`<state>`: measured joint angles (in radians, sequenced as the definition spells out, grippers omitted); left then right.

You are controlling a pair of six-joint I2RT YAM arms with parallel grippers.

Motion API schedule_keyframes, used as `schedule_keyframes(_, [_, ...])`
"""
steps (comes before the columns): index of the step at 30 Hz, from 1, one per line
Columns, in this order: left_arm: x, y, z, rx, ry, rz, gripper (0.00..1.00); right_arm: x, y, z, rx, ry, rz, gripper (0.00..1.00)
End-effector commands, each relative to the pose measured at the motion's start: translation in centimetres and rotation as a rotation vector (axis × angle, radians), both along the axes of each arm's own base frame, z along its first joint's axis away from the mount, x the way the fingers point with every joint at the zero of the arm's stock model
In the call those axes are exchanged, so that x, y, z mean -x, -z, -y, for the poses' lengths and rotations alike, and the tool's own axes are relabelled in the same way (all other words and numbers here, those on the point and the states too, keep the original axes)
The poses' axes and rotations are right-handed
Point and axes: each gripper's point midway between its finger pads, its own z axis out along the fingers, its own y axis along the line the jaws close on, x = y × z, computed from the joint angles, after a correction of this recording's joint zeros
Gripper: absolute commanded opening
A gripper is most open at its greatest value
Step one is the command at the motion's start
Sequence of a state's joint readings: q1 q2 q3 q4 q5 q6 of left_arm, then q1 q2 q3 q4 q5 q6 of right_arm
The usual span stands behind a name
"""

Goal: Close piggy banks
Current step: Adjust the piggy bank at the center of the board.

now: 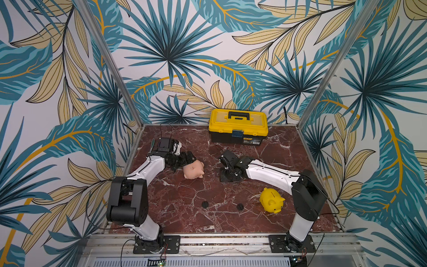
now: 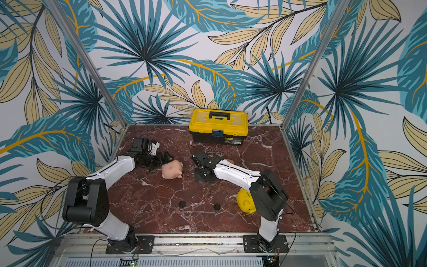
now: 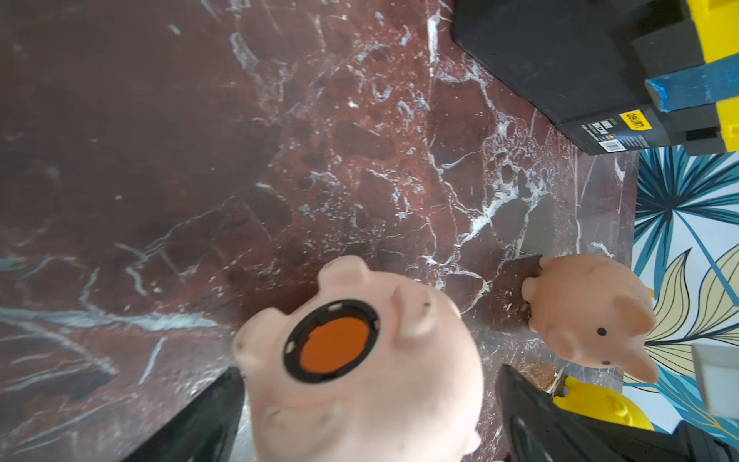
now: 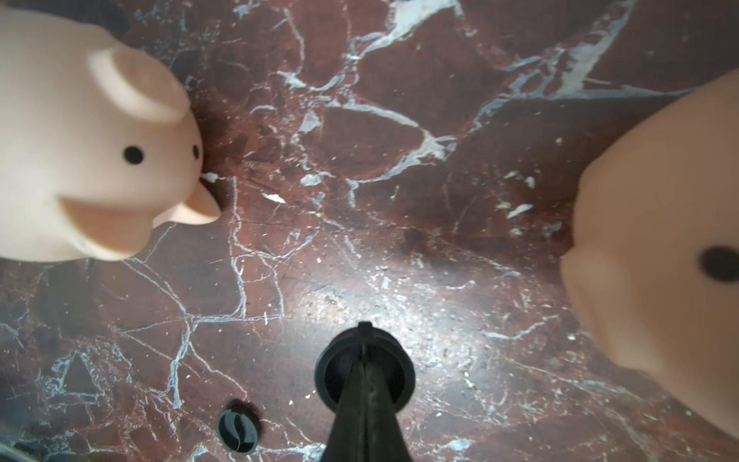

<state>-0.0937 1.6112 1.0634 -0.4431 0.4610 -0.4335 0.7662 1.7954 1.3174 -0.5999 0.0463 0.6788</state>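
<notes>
The pale pink piggy bank (image 1: pixel 194 170) lies on its side left of centre. Its belly shows a black-ringed round hole with orange inside (image 3: pixel 332 346). My left gripper (image 3: pixel 370 370) is open and straddles this pig, one finger (image 3: pixel 224 400) close against it and the other a little apart. The darker peach piggy bank (image 3: pixel 588 316) stands past it, mostly hidden behind my right arm in a top view (image 2: pixel 230 161). The yellow piggy bank (image 1: pixel 271 200) lies front right. My right gripper (image 4: pixel 364 360) points down at the table, shut on a black round disc (image 4: pixel 332 372).
A yellow-and-black toolbox (image 1: pixel 238 127) stands at the back wall. Two loose black discs (image 1: pixel 205 204) (image 1: pixel 240 206) lie on the marble table (image 1: pixel 184 222) toward the front. Metal posts and leaf-patterned walls close in the back and both sides.
</notes>
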Motion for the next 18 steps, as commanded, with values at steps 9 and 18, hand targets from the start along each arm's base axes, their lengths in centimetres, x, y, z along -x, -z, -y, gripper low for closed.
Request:
schedule_keyframes(9, [-3.4, -1.7, 2.0, 0.021, 0.093, 0.075, 0.97, 0.2, -1.9, 0.8, -0.063, 0.0, 0.013, 0.0])
schedule_keyframes(18, [-5.1, -1.3, 4.4, 0.02, 0.162, 0.088, 0.97, -0.1, -2.5, 1.1, -0.075, 0.008, 0.025, 0.0])
